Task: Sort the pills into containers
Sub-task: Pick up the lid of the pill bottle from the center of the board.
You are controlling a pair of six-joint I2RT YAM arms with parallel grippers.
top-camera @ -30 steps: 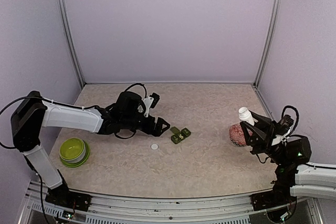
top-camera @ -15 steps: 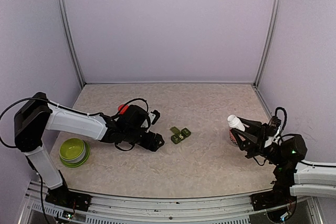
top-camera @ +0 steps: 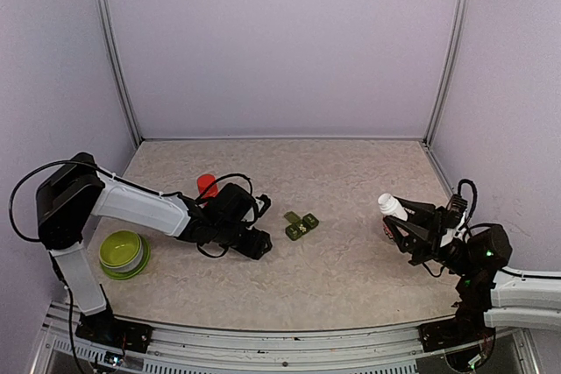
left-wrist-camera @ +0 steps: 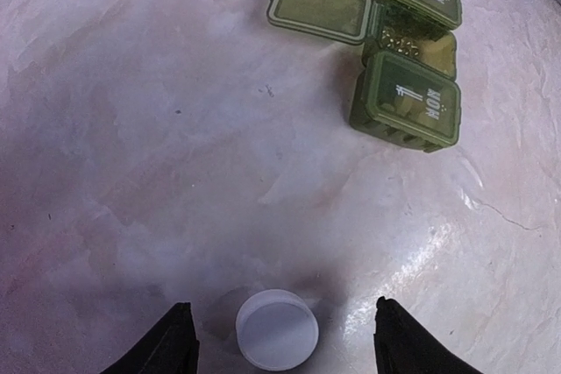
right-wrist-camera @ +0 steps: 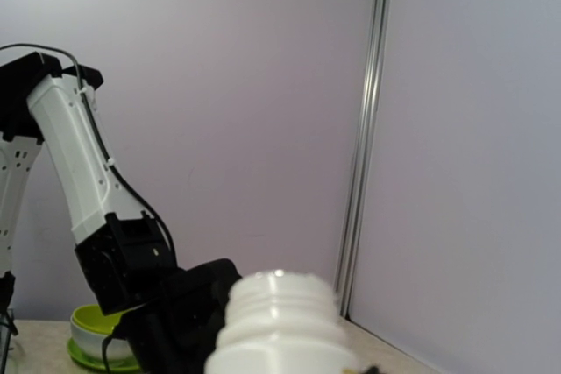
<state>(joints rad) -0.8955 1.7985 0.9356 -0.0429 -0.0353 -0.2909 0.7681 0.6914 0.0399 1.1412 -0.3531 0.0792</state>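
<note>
Arms: two. I have the left one stretched low across the table (top-camera: pixel 351 278) toward its middle. The right one is raised near the right edge.
Left end effector (top-camera: pixel 259 245): spread. Its two fingers (left-wrist-camera: pixel 180 339) stand either side of the white cap (left-wrist-camera: pixel 277 328) with a gap on both sides, so I see no contact.
Right end effector (top-camera: pixel 399 223): pressed onto one bottle (top-camera: pixel 392 208), which it holds up off the table. The bottle's white threaded neck is uncapped and fills the bottom of my right wrist view.
Containers (left-wrist-camera: pixel 408 50): one dark green strip of three joined compartments, lying near the middle of the table just beyond the left end effector.
Lids: three. Two are shut, on the end compartments, each with white lettering. The middle lid (left-wrist-camera: pixel 317 8) is flipped open flat to the side.
Open compartment: I can make out small pale bits inside, too small for me to count.
White cap: one, lying flat on the table, near the strip but apart from it.
Bowls (top-camera: pixel 123 251): a lime green one stacked on a white one, near the table's left edge toward the near-left corner, and a patterned one partly hidden by the right end effector.
Red cylinder (top-camera: pixel 207 184): one, upright just behind the left arm.
</note>
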